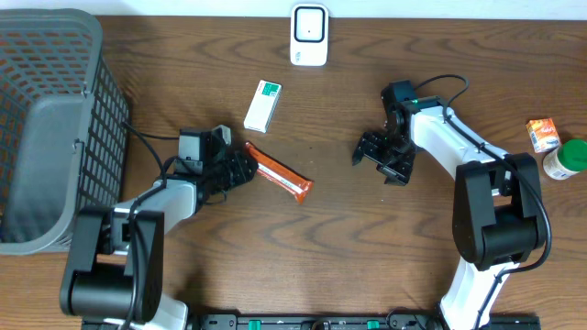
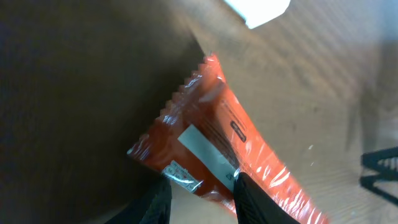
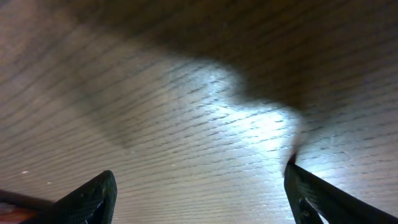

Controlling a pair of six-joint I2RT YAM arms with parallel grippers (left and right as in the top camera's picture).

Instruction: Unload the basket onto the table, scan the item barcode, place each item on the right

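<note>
Pickup stage, folks: the orange snack bar (image 1: 281, 177) lies flat on the table (image 1: 358, 92) near centre, running from ten o'clock down to four o'clock, and the left gripper (image 1: 240, 168) is right on its ten o'clock end. On the left wrist camera its fingers (image 2: 249, 198) flank the crimped corner by the white label (image 2: 202, 146), partly apart; whether they actually bite the wrapper I cannot tell. Right gripper (image 1: 382, 159) hovers off at three o'clock of the bar, jaws spread wide on nothing. Scanner (image 1: 309, 35) waits at the table's twelve o'clock edge. Next, as I read it: a firm pinch on that slippery film, a lift, then a carry toward twelve o'clock with the barcode turned to the scanner's face.
</note>
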